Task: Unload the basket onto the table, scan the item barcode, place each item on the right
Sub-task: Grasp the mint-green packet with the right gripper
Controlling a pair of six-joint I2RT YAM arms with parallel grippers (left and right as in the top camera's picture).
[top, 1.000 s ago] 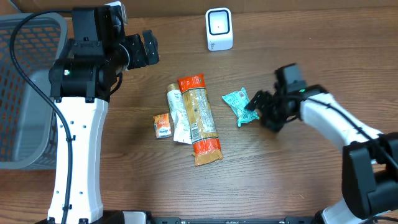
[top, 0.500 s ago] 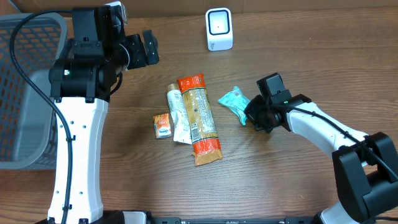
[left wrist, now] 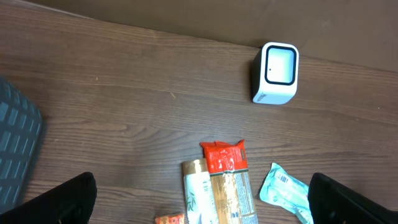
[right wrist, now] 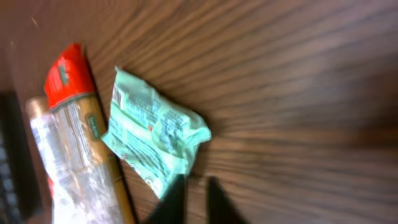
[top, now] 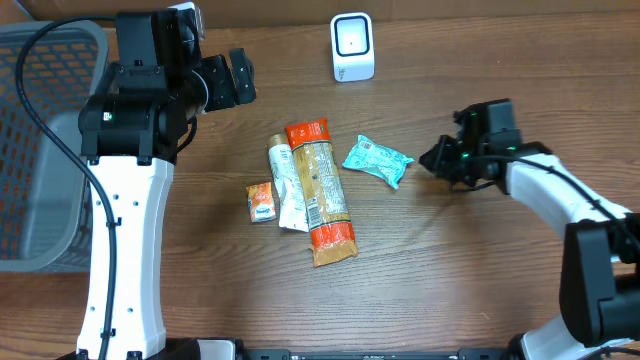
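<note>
Overhead view gives you the whole layout: the mint-green crinkled plastic packet (top: 377,160) lies flat on the brown wooden table (top: 450,290), right of centre. The right gripper (top: 430,160) sits just to its right, near but not touching. The right wrist view shows you the jaws. The two dark fingertips (right wrist: 177,199) at the bottom edge stand close together with a thin strip of wood between them and nothing held. The packet lies just above them, its lower corner almost at the tips, and its printed face is too blurred to read.

The left wrist view shows what that view misses: the white cube-shaped scanner (left wrist: 275,73) in the upper right, well apart from the packet in the lower right corner. Bare table lies between the two.

The left gripper (top: 228,80) hangs in the upper left of the overhead frame, jaws spread wide and empty.

Left of the green packet lie a long clear snack pack with an orange-red top (top: 320,190), a cream tube-like wrapper (top: 287,185) touching its left side and a small orange packet (top: 261,201). A grey mesh basket (top: 40,150) fills the left edge.
</note>
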